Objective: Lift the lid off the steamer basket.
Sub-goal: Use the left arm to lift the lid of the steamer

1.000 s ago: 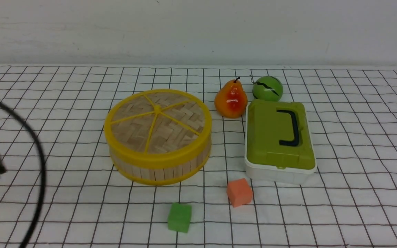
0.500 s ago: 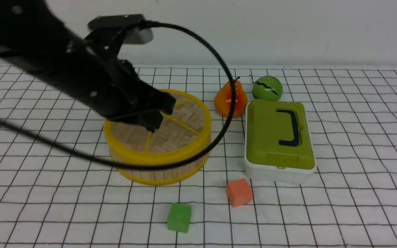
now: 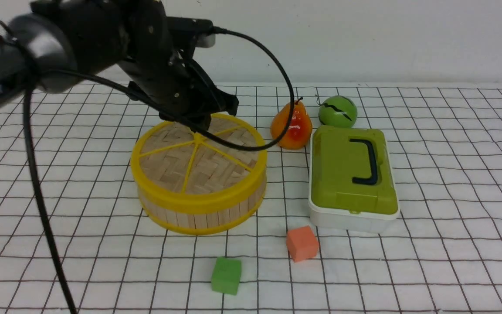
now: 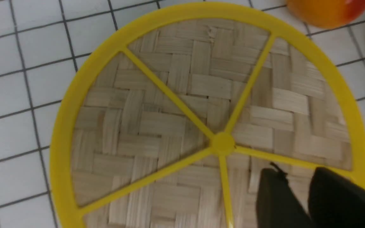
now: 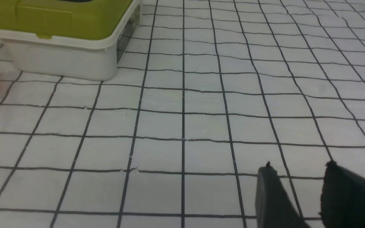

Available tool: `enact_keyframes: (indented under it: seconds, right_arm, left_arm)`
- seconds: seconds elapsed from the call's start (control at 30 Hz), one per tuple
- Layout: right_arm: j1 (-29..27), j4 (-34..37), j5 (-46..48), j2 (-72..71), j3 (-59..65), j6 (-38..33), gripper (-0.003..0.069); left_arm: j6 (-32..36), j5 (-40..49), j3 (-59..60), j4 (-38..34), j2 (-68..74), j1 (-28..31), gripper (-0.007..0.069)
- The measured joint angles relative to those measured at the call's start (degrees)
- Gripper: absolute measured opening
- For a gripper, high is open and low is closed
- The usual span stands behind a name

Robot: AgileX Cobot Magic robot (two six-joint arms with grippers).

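**Lid seated on basket; left claw over its far edge**

The lid (image 3: 198, 159) sits flat and square on the steamer basket (image 3: 198, 214), yellow rim flush all round, centre-left on the grid cloth (image 3: 72, 196); taking 12 o'clock as away from the robot, the left gripper (image 3: 203, 123) hangs over the lid between hub and 12 o'clock rim; contact cannot be told; in the left wrist view its fingers (image 4: 274, 193) stand with a narrow slit, nothing between them; its black cable (image 3: 251, 146) loops across the lid's far half.

Edges: pear (image 3: 291, 126) just beside the rim at 2 o'clock; white box with green top (image 3: 353, 174) near at 3 o'clock, a strip of cloth between; orange cube (image 3: 302, 243) at 5 o'clock; green cube (image 3: 226, 274) at 6 o'clock, both apart from the basket; green ball (image 3: 338, 111) behind the box.

Room: bare cloth from 7 to 11 o'clock.

Right gripper (image 5: 299, 167), seen only in its wrist view, hangs over bare cloth, narrowly parted, empty.
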Motion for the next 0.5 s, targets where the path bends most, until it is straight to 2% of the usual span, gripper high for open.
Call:
enact_keyframes:
  seconds: [0.03, 0.1, 0.23, 0.4, 0.5]
  right_arm:
    - [0.0, 0.0, 0.0, 0.0, 0.0, 0.0, 0.0239]
    - [0.0, 0.0, 0.0, 0.0, 0.0, 0.0, 0.0239]
    - [0.0, 0.0, 0.0, 0.0, 0.0, 0.0, 0.0239]
    - [0.0, 0.0, 0.0, 0.0, 0.0, 0.0, 0.0239]
    - [0.0, 0.0, 0.0, 0.0, 0.0, 0.0, 0.0239]
  left_arm:
    - [0.0, -0.1, -0.2, 0.1, 0.4, 0.0, 0.0225]
    - [-1.0, -1.1, -1.2, 1.2, 2.8, 0.0, 0.0297]
    - [-5.2, -2.4, -1.6, 3.7, 5.2, 0.0, 0.0331]
    - [-9.0, -2.9, -1.7, 6.2, 6.3, 0.0, 0.0311]
    - [-9.7, -3.0, -1.8, 6.7, 6.3, 0.0, 0.0235]
